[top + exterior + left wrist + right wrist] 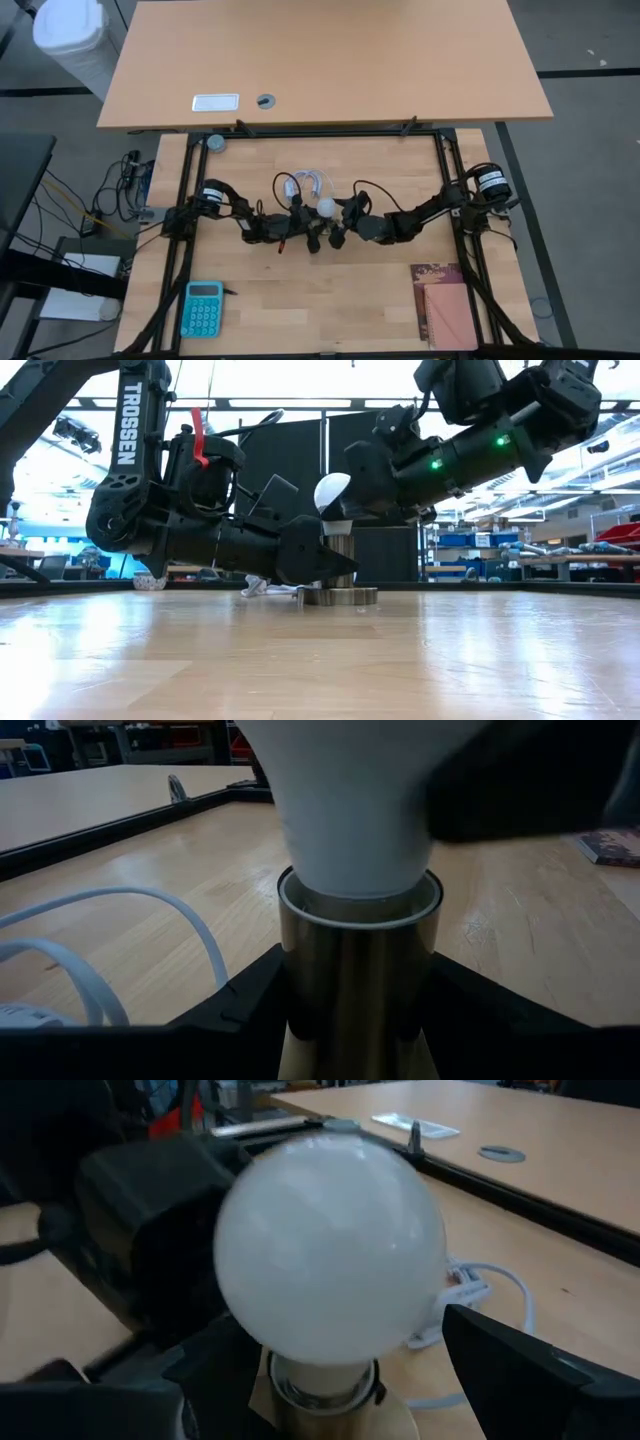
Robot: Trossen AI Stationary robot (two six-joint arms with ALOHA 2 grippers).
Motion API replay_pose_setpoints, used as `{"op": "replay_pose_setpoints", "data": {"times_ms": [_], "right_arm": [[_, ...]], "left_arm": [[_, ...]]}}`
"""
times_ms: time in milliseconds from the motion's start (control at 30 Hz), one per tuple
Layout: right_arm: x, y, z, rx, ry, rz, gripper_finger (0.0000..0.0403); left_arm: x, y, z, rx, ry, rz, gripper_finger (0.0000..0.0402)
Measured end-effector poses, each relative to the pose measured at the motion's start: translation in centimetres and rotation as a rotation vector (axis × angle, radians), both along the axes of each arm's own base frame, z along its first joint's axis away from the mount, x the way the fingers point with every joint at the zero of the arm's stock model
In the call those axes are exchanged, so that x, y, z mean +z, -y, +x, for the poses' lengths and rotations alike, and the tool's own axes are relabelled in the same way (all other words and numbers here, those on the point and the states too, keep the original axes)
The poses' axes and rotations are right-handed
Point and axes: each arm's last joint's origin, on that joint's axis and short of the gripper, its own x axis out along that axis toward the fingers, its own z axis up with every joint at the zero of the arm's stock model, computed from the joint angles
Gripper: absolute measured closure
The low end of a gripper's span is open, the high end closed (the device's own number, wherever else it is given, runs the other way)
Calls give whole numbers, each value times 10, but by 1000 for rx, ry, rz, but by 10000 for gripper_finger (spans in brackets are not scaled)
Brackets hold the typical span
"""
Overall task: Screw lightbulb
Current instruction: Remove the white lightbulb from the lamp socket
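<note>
low view: "trossen" lettering (132,424) on left arm (140,510).

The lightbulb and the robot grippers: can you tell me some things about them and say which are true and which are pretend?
1. The lightbulb sits in a shiny metal socket. True.
2. The left gripper holds the socket on both sides. True.
3. The lightbulb is lying flat on the table. False: it stands upright in the socket.
4. The right gripper is far from the lightbulb. False: it is right at the globe, fingers on either side.
5. A blue calculator lies on the table. True.
</note>
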Motion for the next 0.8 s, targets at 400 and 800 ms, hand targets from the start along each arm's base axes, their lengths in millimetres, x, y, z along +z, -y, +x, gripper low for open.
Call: {"op": "replay_pose_setpoints", "data": {"times_ms": [400, 800], "right_arm": [[-9, -12, -10, -143, -78, -53, 95], [-16, -25, -20, -220, -63, -4, 95]], "left_arm": [[0, -1, 0, 8, -4, 0, 208], [0, 0, 0, 0, -6, 2, 208]]}}
